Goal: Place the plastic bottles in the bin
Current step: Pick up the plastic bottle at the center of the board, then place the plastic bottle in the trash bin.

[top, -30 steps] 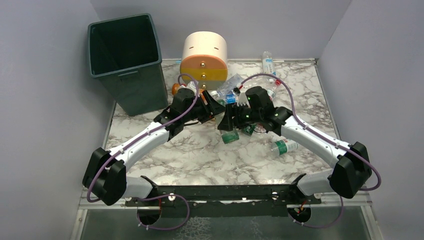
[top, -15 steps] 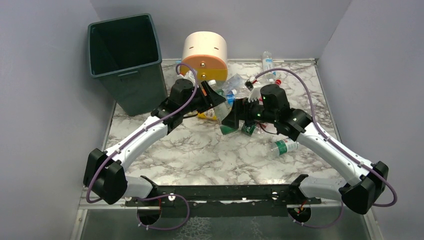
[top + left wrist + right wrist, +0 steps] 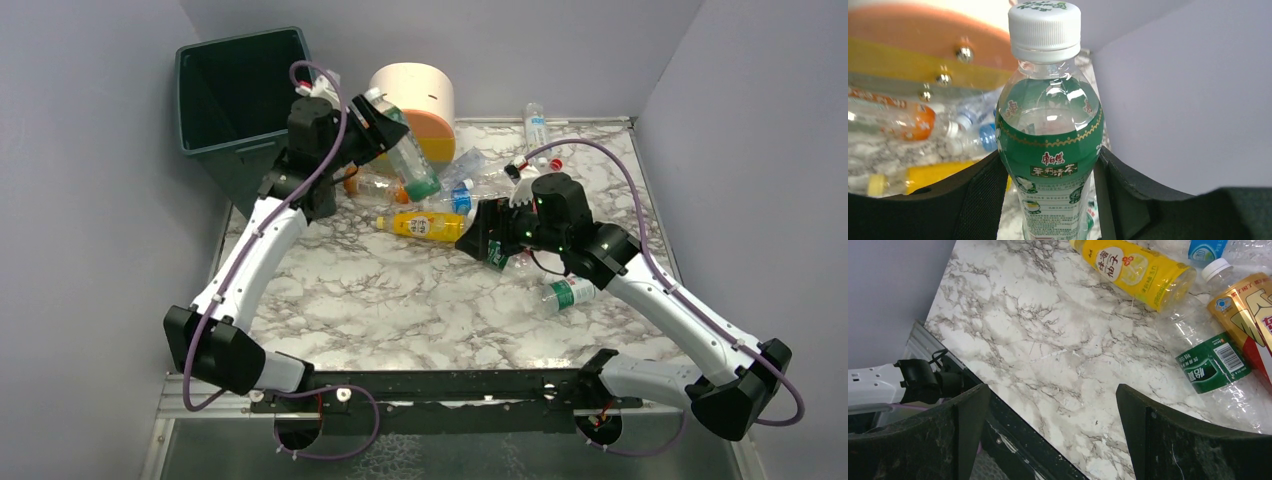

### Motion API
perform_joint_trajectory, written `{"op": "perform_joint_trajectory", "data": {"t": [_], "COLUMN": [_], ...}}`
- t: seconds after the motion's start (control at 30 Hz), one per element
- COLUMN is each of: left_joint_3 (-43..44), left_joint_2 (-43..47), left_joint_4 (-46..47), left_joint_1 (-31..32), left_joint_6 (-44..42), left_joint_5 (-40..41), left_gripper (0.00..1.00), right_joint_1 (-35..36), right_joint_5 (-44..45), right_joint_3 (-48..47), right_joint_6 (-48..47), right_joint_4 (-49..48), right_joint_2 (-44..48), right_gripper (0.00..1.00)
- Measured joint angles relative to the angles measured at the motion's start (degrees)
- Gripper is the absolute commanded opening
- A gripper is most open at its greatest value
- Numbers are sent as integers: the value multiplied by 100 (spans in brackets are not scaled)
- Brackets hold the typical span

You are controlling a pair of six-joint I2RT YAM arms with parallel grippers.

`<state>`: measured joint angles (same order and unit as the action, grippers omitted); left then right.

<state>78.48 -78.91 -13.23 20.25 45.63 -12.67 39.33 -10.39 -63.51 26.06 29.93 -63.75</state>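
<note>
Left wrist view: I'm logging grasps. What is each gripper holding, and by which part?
The left gripper clamps the green-labelled bottle by its labelled body, below the white cap. The right gripper is open, holding nothing.

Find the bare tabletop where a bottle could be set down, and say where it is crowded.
Bare: the marble from the yellow bottle down to the base rail; also the far right corner past the right arm. Crowded: the bottle heap before the drawer unit, near the left tool's green-label bottle.

left arm [image 3: 250, 255] raised, jaws clamped; right arm [image 3: 662, 300] low, jaws apart
</note>
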Motion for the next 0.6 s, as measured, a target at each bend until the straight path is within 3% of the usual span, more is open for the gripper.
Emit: {"op": "perform_joint_trajectory", "data": {"t": [0.33, 0.6], "left_joint_3": [1580, 2273], "left_joint_2": [-350, -459], "left_joint_4": [-280, -227], "left_joint_1": [-1049, -2371], "left_joint_6": [-251, -166], "left_joint_5": [-282, -686], "left_gripper": [54, 55], "right_joint_1": [0, 0], "right_joint_5": [26, 24], "right_joint_3": [0, 0], "right_joint_6": [0, 0], "right_joint_4": [4, 13], "right_joint_2": [0, -33], "right_gripper": [100, 100]}}
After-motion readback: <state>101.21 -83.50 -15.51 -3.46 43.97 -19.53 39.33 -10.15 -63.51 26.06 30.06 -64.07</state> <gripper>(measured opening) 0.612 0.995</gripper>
